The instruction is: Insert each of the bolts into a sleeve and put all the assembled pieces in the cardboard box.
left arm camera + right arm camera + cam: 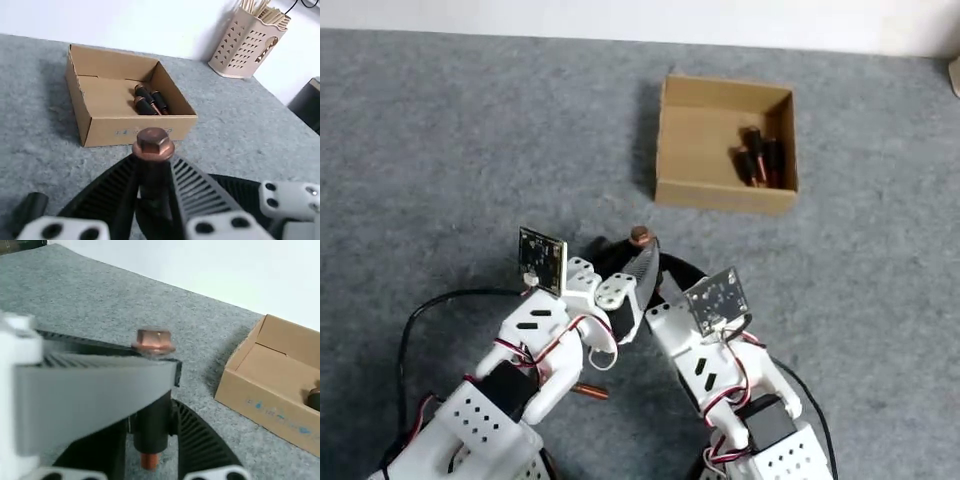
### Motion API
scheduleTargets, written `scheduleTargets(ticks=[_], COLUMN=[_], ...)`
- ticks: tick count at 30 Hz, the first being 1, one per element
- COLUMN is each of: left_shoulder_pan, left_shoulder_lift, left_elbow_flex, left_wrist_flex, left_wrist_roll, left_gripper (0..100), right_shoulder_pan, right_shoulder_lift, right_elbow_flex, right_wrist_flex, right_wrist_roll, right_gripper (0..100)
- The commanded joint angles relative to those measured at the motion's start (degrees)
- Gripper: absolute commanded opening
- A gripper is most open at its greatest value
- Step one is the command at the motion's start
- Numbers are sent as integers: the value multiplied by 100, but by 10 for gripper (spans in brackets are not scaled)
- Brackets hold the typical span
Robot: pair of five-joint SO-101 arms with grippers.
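Observation:
A copper bolt with a hex head stands upright between the ribbed fingers of my left gripper, which is shut on its shaft. The bolt runs down through a black sleeve, and its copper tip pokes out below. My right gripper is shut on that sleeve. In the high view both grippers meet mid-table, left gripper and right gripper, with the bolt head on top. The cardboard box stands just beyond them, with several assembled pieces lying inside.
A loose copper bolt lies on the grey carpet beside the left arm's base. A black cylindrical piece lies near the left gripper. A beige utensil holder stands well to the right of the cardboard box. Open carpet stretches to the left.

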Motion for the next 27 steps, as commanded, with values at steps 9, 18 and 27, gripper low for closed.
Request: scheduleTargets(ticks=[9, 18, 27], left_shoulder_pan=[576, 637, 813], left_shoulder_lift=[57, -48, -1903], left_elbow_flex=[-681, -1244, -743], left_wrist_flex=[1468, 2154, 2409], left_wrist_roll=[-53, -44, -35], left_gripper=[217, 213, 208], right_shoulder_pan=[171, 163, 136], right_shoulder_lift=[-92, -92, -92], right_elbow_flex=[-268, -163, 84], right_wrist_flex=[-180, -180, -189], right_wrist_roll=[-35, 264, 281], right_gripper=[5, 5, 5])
